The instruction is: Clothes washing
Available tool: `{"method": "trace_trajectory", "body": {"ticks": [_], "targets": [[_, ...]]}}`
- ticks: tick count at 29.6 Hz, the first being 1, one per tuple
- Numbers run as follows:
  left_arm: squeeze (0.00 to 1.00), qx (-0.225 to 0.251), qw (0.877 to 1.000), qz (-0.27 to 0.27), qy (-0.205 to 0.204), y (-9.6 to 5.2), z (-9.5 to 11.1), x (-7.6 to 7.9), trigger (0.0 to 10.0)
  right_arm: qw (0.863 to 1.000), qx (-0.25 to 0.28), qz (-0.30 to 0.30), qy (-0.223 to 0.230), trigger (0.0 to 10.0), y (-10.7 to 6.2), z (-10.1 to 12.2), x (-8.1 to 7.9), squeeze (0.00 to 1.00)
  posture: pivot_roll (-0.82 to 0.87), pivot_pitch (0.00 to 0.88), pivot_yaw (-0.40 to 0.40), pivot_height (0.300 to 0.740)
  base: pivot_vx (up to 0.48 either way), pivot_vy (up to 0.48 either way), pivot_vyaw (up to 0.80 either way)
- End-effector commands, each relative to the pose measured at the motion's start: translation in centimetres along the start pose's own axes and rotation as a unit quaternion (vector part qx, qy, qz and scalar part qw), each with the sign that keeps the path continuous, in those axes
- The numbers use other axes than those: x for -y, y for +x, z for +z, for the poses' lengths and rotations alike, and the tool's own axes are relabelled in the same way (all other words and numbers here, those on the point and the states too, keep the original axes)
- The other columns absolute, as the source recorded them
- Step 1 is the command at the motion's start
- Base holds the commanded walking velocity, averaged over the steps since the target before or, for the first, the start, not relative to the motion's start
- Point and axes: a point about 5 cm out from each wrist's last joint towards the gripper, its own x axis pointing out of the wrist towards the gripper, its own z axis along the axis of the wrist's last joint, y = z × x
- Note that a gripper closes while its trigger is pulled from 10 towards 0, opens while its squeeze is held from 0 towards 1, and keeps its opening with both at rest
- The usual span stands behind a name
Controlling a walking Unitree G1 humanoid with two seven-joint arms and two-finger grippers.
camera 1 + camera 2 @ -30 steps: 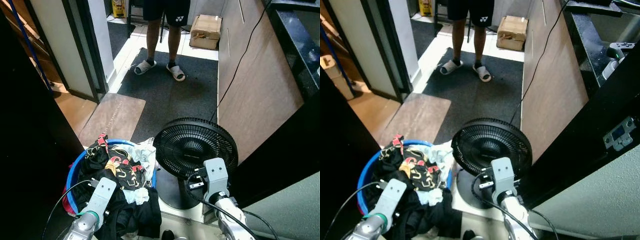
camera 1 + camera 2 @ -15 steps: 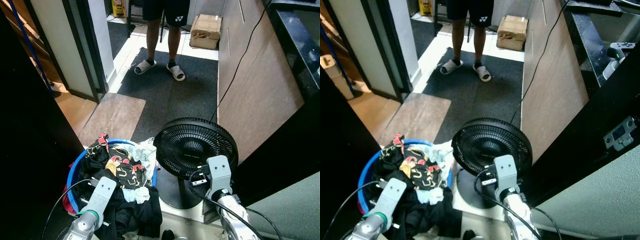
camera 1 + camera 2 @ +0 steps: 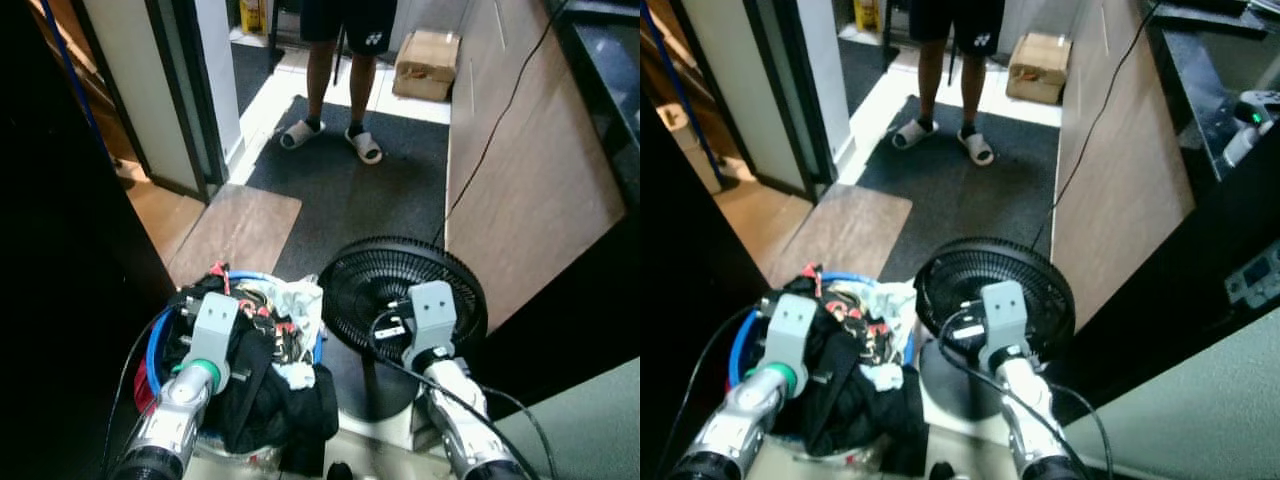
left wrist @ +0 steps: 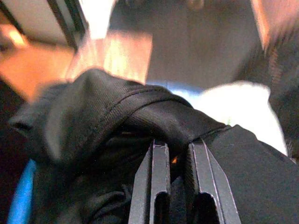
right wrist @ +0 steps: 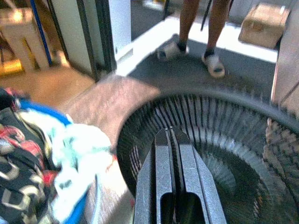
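Black garment [image 4: 117, 121] pinched in left gripper [image 4: 176, 144] over round blue plastic basket [image 3: 160, 340]; black round floor fan [image 3: 400, 290] just right, w/ right gripper [image 5: 171, 135] fingers together, empty. Person's legs [image 3: 340, 70] far.

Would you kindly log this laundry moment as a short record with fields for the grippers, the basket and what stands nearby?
left gripper: shut on black garment, over the basket
right gripper: shut, holding nothing, in front of the fan
basket: blue basket on the floor, heaped with clothes; patterned garment and white cloth on top
fan: black floor fan beside the basket, on the robot's right
person: standing ahead on the dark mat, in sandals
cardboard box: on the floor beyond the person
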Motion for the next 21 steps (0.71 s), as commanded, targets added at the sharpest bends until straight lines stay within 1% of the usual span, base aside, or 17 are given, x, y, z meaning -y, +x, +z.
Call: {"method": "trace_trajectory", "body": {"ticks": [1,2,3,4,5,6,7,8,9,10,12,13,16,17,18,19,21], "targets": [[0.00,0.094,0.995,-0.018,-0.031,0.7,5.8,1.0,10.0,1.000,0.013,0.009,0.009,10.0,0.1,0.5,-0.8,0.00,0.12,0.049,0.060,0.740,0.000,0.000,0.00],[0.00,0.094,0.995,-0.018,-0.031,0.7,5.8,1.0,10.0,1.000,0.013,0.009,0.009,10.0,0.1,0.5,-0.8,0.00,0.12,0.049,0.060,0.740,0.000,0.000,0.00],[0.00,0.143,0.988,-0.028,-0.053,0.8,9.6,1.5,10.0,0.999,0.028,0.016,0.013,10.0,0.5,1.3,-1.4,0.00,0.12,0.042,0.062,0.740,0.000,0.000,0.00],[0.00,0.143,0.988,-0.028,-0.053,0.8,9.6,1.5,10.0,0.999,0.028,0.016,0.013,10.0,0.5,1.3,-1.4,0.00,0.12,0.042,0.062,0.740,0.000,0.000,0.00],[0.00,0.183,0.980,-0.039,-0.070,0.7,12.7,2.0,10.0,0.999,0.038,0.021,0.015,10.0,0.7,1.8,-1.8,0.00,0.11,0.038,0.063,0.740,0.000,0.000,0.00],[0.00,0.216,0.972,-0.047,-0.079,0.4,15.1,2.3,10.0,0.999,0.043,0.022,0.016,10.0,0.8,2.0,-1.9,0.00,0.11,0.032,0.063,0.740,0.000,0.000,0.00],[0.00,0.233,0.968,-0.052,-0.082,0.3,16.4,2.5,10.0,0.999,0.045,0.023,0.017,10.0,0.8,2.1,-1.9,0.00,0.11,0.026,0.062,0.740,0.000,0.000,0.00],[0.00,0.233,0.968,-0.052,-0.082,0.3,16.4,2.5,10.0,0.999,0.045,0.023,0.017,10.0,0.8,2.1,-1.9,0.00,0.11,0.026,0.062,0.740,0.000,0.000,0.00],[0.00,0.241,0.966,-0.054,-0.083,0.2,16.9,2.5,10.0,0.999,0.046,0.023,0.017,10.0,0.9,2.2,-1.9,0.00,0.11,0.026,0.062,0.740,0.000,0.000,0.00],[0.00,0.262,0.960,-0.055,-0.080,0.0,18.3,2.6,10.0,0.998,0.049,0.023,0.017,10.0,0.9,2.3,-1.9,0.00,0.11,0.023,0.061,0.740,0.000,0.000,0.00],[0.00,0.262,0.960,-0.055,-0.080,0.0,18.3,2.6,10.0,0.998,0.049,0.023,0.017,10.0,0.9,2.3,-1.9,0.00,0.11,0.023,0.061,0.740,0.000,0.000,0.00],[0.00,0.280,0.955,-0.057,-0.080,-0.4,19.8,2.5,10.0,0.998,0.051,0.023,0.018,10.0,1.0,2.4,-2.0,0.00,0.11,0.019,0.060,0.740,0.000,0.000,0.00],[0.00,0.280,0.955,-0.057,-0.080,-0.4,19.8,2.5,10.0,0.998,0.051,0.023,0.018,10.0,1.0,2.4,-2.0,0.00,0.11,0.019,0.060,0.740,0.000,0.000,0.00],[0.00,0.295,0.950,-0.058,-0.082,-0.8,21.3,2.4,10.0,0.998,0.053,0.023,0.019,10.0,1.0,2.6,-2.0,0.00,0.11,0.016,0.059,0.740,0.000,0.000,0.00],[0.00,0.295,0.950,-0.058,-0.082,-0.8,21.3,2.4,10.0,0.998,0.053,0.023,0.019,10.0,1.0,2.6,-2.0,0.00,0.11,0.016,0.059,0.740,0.000,0.000,0.00],[0.00,0.326,0.940,-0.057,-0.081,-1.4,24.0,2.2,10.0,0.998,0.059,0.023,0.019,10.0,1.1,2.9,-2.0,0.00,0.11,0.010,0.055,0.740,0.000,0.000,0.00],[0.00,0.326,0.940,-0.057,-0.081,-1.4,24.0,2.2,10.0,0.998,0.059,0.023,0.019,10.0,1.1,2.9,-2.0,0.00,0.11,0.010,0.055,0.740,0.000,0.000,0.00]]}}
